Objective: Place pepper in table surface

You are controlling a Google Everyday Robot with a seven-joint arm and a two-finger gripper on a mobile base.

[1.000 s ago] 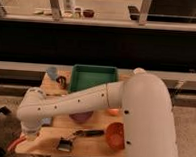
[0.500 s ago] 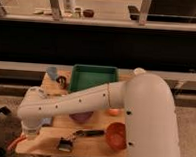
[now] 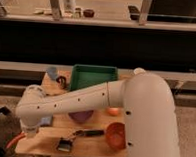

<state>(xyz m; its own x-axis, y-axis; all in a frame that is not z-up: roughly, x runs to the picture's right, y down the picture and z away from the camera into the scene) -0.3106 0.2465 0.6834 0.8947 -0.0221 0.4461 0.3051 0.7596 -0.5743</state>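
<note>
- Camera view shows little new over the last second: the arm (image 3: 75, 104) keeps its long reach across the table (image 3: 94, 150) to the near-left corner, with only a slight shift at the wrist.
- Gripper (image 3: 29, 133) hangs just under the wrist at that corner, still well above the wood. Whether it clamps anything or has let go cannot be told from this angle.
- Pepper (image 3: 15, 139) sticks out down and to the left, just beside the gripper. It slants across the table's left edge, and its far tip seems to lie past the wood.
- It sits in almost the same place as a second ago, so no clear release has shown yet.
- My reading: the task is at the put-down step but is not safely done. A pepper half over the edge could tip off when freed, so a spot further in on the slats would be safer.
- Bowl (image 3: 81, 115) and brush (image 3: 80, 137) lie well apart from that corner and have not moved.
</note>
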